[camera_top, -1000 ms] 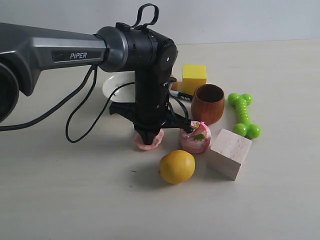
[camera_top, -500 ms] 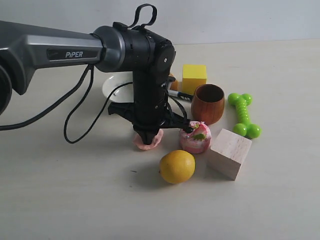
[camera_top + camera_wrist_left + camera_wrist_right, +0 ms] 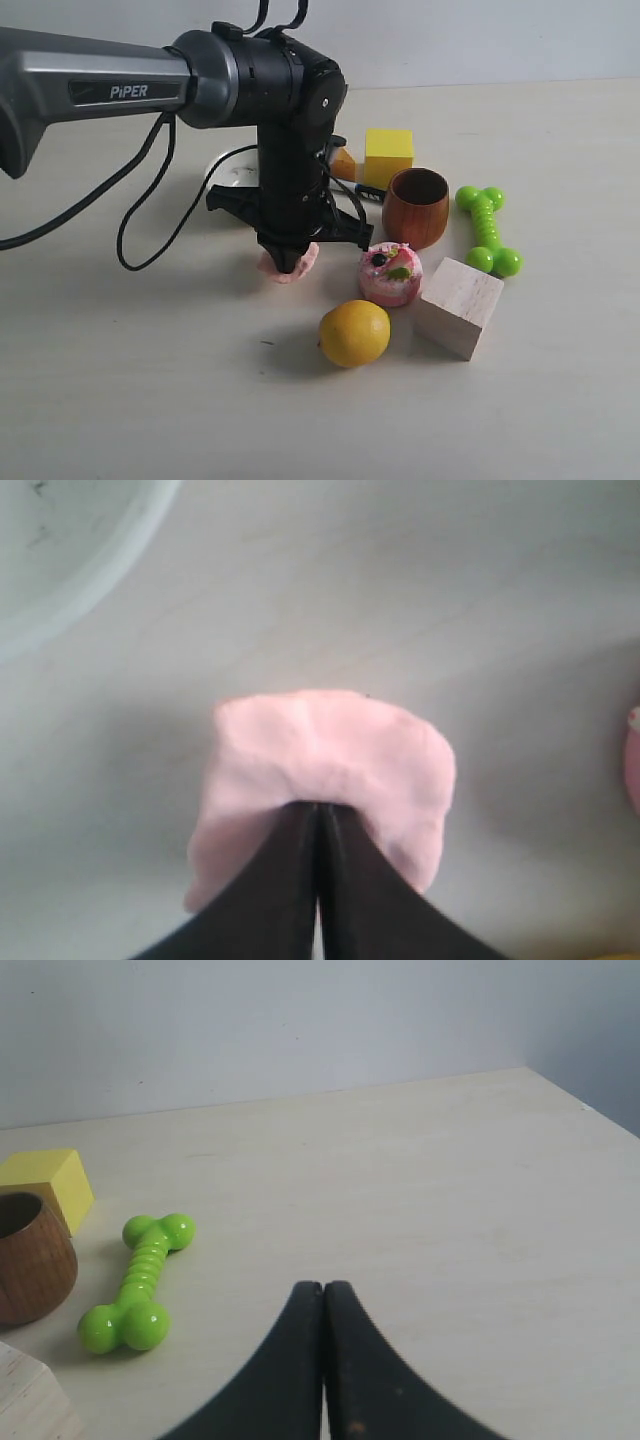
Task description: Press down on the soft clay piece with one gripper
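The soft clay piece [image 3: 303, 265] is a small pale pink lump under the left arm, left of the pink cake toy. My left gripper [image 3: 284, 266] points straight down, shut, its tip sunk into the top of the clay. In the left wrist view the clay [image 3: 330, 755] bulges around the closed black tip of the left gripper [image 3: 318, 805], with nothing between the jaws. Whether the clay rests on the table or clings to the tip, I cannot tell. My right gripper [image 3: 322, 1285] is shut and empty over bare table, and is out of the exterior view.
Close by are a yellow fruit [image 3: 354, 333], the pink cake toy [image 3: 390, 274], a pale wooden block [image 3: 458, 306], a wooden cup [image 3: 415, 207], a green bone toy [image 3: 488, 230] and a yellow cube [image 3: 388, 156]. A white plate [image 3: 222, 172] sits behind the arm.
The left arm has shifted up and to the left in the exterior view. The clay has moved with the gripper's tip, away from the yellow fruit.
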